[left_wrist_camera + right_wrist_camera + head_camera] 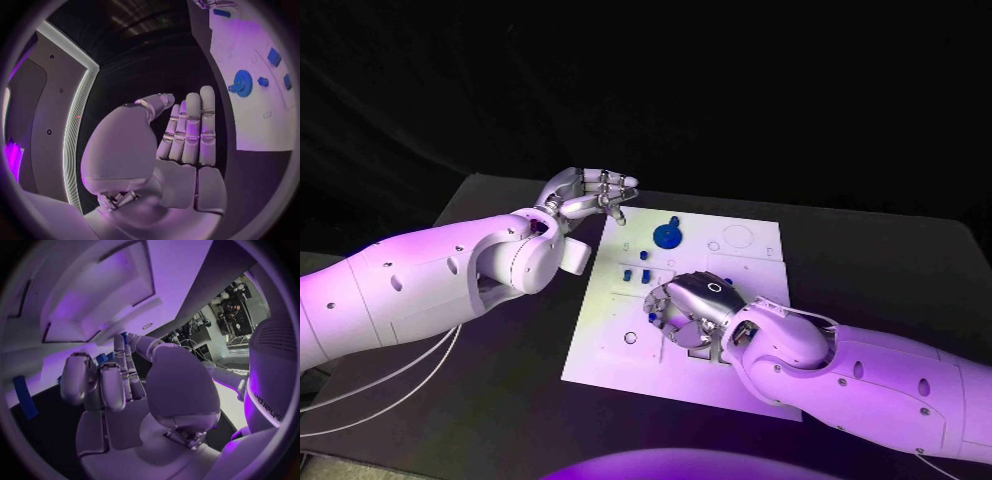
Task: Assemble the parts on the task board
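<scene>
right hand (687,308) hovers over the middle of the task board (625,365), knuckles up and fingers curled down above the plate; whether those fingers pinch a part cannot be told, since the hand hides what is under it. left hand (589,195) hovers just off the board's far left corner, grasping nothing, its fingers (192,127) straight and close together with the thumb set apart. the task board itself is a white plate lying flat on the black table (906,270), marked with outlined seats and holes. on the board, beyond the right hand, stands a round blue part (668,236) with a short stem, and between it and the right hand lie two small blue parts (636,273). judging from this, the step in hand is seating or picking a piece beneath the right hand; it would go best with a slow, straight press, wrist level, so the piece does not tilt in its seat and the nearby small parts are not knocked.
</scene>
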`<move>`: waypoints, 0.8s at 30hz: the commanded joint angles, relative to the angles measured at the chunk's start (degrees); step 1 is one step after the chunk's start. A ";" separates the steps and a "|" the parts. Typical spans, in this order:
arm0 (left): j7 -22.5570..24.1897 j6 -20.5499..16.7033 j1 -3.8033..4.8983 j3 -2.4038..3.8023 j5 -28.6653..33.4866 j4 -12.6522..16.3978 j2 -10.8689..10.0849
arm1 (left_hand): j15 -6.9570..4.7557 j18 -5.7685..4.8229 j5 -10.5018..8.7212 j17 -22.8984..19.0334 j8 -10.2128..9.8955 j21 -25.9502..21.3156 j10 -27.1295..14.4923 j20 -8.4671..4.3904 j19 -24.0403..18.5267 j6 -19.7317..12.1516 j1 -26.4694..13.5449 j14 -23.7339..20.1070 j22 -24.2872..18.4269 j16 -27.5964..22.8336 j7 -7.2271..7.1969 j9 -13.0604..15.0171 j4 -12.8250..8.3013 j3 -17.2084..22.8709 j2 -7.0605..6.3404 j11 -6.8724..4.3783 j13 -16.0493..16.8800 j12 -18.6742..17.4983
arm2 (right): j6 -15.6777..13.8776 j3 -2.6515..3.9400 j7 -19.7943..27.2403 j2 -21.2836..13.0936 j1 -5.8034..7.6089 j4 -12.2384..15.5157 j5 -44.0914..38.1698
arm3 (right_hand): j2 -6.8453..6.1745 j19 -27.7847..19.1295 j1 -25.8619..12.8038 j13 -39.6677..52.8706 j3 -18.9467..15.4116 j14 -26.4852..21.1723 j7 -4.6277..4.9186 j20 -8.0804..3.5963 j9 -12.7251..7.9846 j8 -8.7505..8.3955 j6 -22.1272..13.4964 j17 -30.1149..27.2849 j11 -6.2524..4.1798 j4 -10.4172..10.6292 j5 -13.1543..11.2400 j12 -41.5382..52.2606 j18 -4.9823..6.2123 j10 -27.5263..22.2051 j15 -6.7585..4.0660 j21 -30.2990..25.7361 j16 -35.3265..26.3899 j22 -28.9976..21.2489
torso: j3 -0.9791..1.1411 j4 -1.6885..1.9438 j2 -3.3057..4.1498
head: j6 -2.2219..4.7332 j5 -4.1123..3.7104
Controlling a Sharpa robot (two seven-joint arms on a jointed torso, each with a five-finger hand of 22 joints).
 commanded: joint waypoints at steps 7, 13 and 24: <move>-1.31 1.48 0.03 0.04 -0.08 -0.16 0.16 | 0.07 0.37 0.10 -0.13 -0.48 -0.37 -0.84 0.26 -0.02 -0.82 0.11 -0.42 -0.15 -0.14 0.21 -0.17 -0.20 -0.34 0.35 0.03 0.03 0.31 | -2.46 -0.10 -0.92 -2.86 0.28 1.71 -0.34 | -1.52 -0.68 -0.51 -0.79 -0.61 1.52 0.47 0.58 -0.74 -1.41 -1.79 -0.74 0.78 -0.04 -0.57 -0.74 0.05 -0.93 0.63 -1.20 -0.52 5.57 | 0.03 0.02 -0.03 | 0.34 -0.24; -1.61 1.63 0.03 0.04 -0.22 -0.30 0.12 | 0.07 0.37 0.10 -0.13 -0.49 -0.37 -0.89 0.27 -0.02 -0.85 0.13 -0.43 -0.15 -0.14 0.22 -0.18 -0.22 -0.34 0.36 0.04 0.03 0.32 | -4.09 0.27 -1.60 -6.31 1.72 4.67 -0.54 | -1.40 -0.63 -0.30 -0.94 -0.48 1.48 0.41 0.66 -0.69 -1.20 -1.23 -0.88 0.74 -0.16 -0.50 -0.79 0.06 -0.99 0.61 -1.14 -0.58 5.62 | 0.05 -0.04 0.03 | 0.76 -0.41; -1.60 1.98 0.02 0.02 -0.26 -0.37 0.06 | 0.08 0.37 0.10 -0.14 -0.51 -0.38 -0.97 0.27 -0.03 -0.89 0.17 -0.46 -0.16 -0.13 0.24 -0.20 -0.25 -0.34 0.38 0.06 0.03 0.36 | 2.40 1.14 -2.83 -13.39 7.46 6.18 3.97 | -3.60 -2.04 -2.44 -2.32 -2.87 1.15 0.22 1.05 -1.09 -1.81 -1.60 -1.91 1.11 0.74 0.82 -2.35 0.65 -4.07 0.96 -4.11 -1.07 4.38 | -0.10 -0.29 -0.11 | 1.34 -1.25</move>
